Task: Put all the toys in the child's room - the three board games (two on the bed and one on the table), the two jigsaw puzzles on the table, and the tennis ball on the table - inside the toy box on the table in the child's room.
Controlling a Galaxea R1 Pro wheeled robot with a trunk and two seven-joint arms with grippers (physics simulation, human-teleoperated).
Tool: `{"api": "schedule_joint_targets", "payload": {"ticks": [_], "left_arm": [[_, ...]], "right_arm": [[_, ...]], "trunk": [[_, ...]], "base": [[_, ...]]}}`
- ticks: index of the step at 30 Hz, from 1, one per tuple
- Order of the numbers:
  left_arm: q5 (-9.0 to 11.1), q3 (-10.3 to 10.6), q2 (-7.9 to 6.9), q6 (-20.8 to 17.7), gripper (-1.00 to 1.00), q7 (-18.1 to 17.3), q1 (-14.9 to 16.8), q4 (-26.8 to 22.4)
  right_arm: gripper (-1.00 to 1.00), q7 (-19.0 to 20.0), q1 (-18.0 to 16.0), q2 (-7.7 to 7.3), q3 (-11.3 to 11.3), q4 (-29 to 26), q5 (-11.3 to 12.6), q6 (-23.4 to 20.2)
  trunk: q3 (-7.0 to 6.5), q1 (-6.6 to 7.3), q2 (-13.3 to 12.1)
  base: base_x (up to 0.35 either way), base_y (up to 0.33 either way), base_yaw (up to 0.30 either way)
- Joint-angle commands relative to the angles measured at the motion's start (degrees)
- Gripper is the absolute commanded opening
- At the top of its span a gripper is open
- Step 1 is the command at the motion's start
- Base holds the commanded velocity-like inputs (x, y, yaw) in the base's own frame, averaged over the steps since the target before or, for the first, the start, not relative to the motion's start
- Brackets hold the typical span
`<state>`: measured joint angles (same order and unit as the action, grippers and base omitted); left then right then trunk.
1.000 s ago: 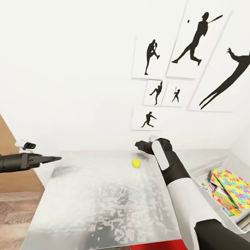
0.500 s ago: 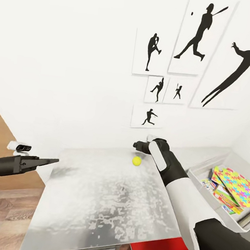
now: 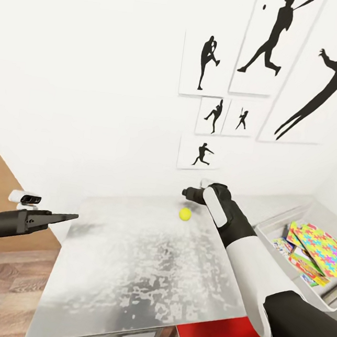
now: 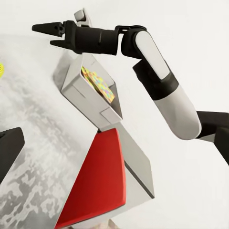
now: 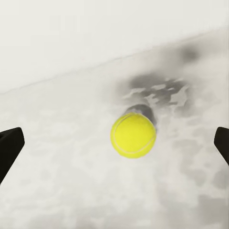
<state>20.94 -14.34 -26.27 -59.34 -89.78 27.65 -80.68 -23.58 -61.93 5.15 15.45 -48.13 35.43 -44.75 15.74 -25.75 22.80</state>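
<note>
Only wristward, right gripper (image 4: 46, 34) gapes (tennis ball (image 5: 133, 135) centred).

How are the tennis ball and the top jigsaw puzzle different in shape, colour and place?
Shape: the tennis ball is a small round ball; the top jigsaw puzzle is a flat, much wider panel.
Colour: the tennis ball is plain yellow-green; the jigsaw puzzle mixes yellow, pink, cyan and green pieces.
Place: the tennis ball lies on the bare table near the right gripper; the jigsaw puzzle lies tilted inside the toy box.
Neither is held.
</note>
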Motion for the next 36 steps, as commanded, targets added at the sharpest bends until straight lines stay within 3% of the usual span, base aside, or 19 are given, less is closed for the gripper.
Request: {"api": "schedule_joint_targets", "payload": {"ticks": [1, 25, 36], "left_arm": [[-0.02, 0.01, -0.02, -0.60, 1.00, -0.22, 0.04, -0.01], [-0.11, 0.00, -0.25, -0.60, 1.00, -0.22, -0.01, 0.13], [-0.11, -0.07, -0.27, -0.60, 1.00, -0.22, -0.05, 0.40]], "right_arm": [[1.00, -0.59, -0.20, 0.00, 0.12, -0.04, 0.60, -0.08], [1.00, -0.68, -0.87, 0.00, 0.11, -0.03, 0.60, -0.16], [1.00, -0.62, -2.53, -0.70, 0.04, 0.41, 0.85, -0.17]], "trunk": [[0.21, -0.03, 0.12], [2.45, -0.03, 0.12], [3.47, -0.03, 0.12]], "base": [[0.000, 0.000, 0.000], [0.000, 0.000, 0.000], [0.000, 0.000, 0.000]]}}
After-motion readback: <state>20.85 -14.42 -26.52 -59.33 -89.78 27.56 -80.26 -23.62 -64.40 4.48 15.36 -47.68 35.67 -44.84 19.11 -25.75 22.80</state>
